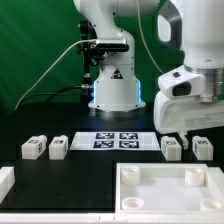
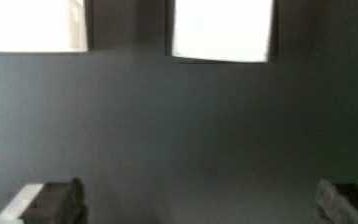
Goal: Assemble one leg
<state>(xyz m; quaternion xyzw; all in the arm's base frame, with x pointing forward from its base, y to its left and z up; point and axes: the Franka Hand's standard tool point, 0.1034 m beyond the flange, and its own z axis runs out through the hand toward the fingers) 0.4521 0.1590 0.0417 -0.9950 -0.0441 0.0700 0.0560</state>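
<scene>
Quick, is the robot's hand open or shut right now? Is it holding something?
Robot arm's two-finger end effector: open, dark fingertips far apart, holding nothing.

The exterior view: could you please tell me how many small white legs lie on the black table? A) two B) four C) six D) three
B: leg one and leg two lie at the exterior view's left of the marker board, and leg three and leg four lie at its right.
</scene>
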